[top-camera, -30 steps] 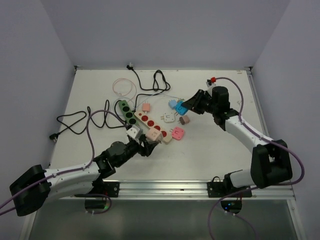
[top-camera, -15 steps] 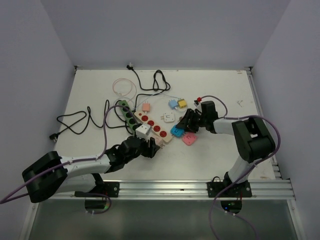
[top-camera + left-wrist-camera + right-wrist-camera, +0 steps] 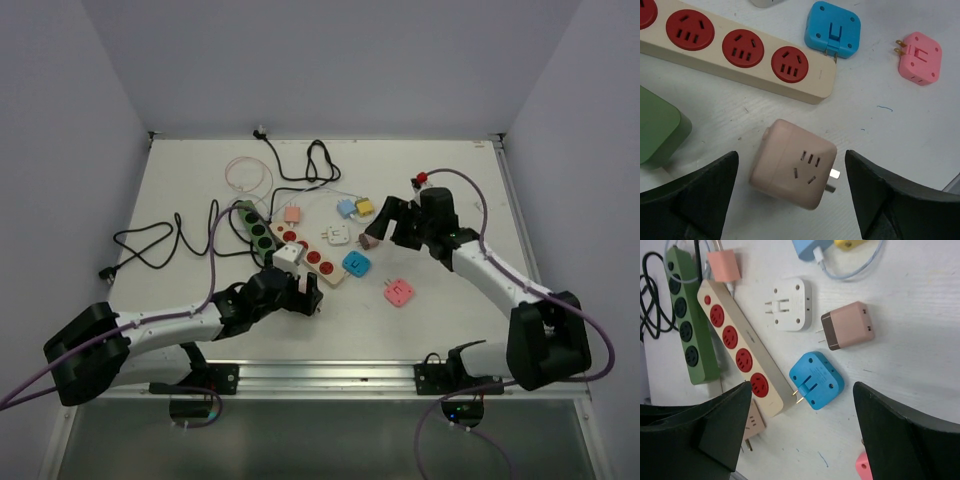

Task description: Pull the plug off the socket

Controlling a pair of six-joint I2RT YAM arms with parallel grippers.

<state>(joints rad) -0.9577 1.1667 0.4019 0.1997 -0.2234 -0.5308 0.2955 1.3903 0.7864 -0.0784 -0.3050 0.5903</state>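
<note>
The beige socket strip [image 3: 305,250] with red sockets [image 3: 740,48] has nothing plugged into the sockets I can see. A peach cube plug [image 3: 785,160] lies loose on the table just below the strip's end, prongs to the right. My left gripper [image 3: 791,167] is open around it, fingers [image 3: 705,190] well clear on both sides. A blue plug [image 3: 816,380] lies free beside the strip's end [image 3: 777,400], prongs towards it. My right gripper [image 3: 801,390] hangs open above it, holding nothing.
A green socket strip [image 3: 685,330] lies alongside the beige one. Loose on the table are a white plug [image 3: 790,304], a brown-and-pink charger [image 3: 847,332], a pink plug [image 3: 399,292] and a pink cube [image 3: 724,265]. Black cables [image 3: 150,245] trail off left.
The right gripper has opened, left the blue plug on the table and risen back to the right. The pink plug slid to the lower right. The left gripper opened wider around the peach cube.
</note>
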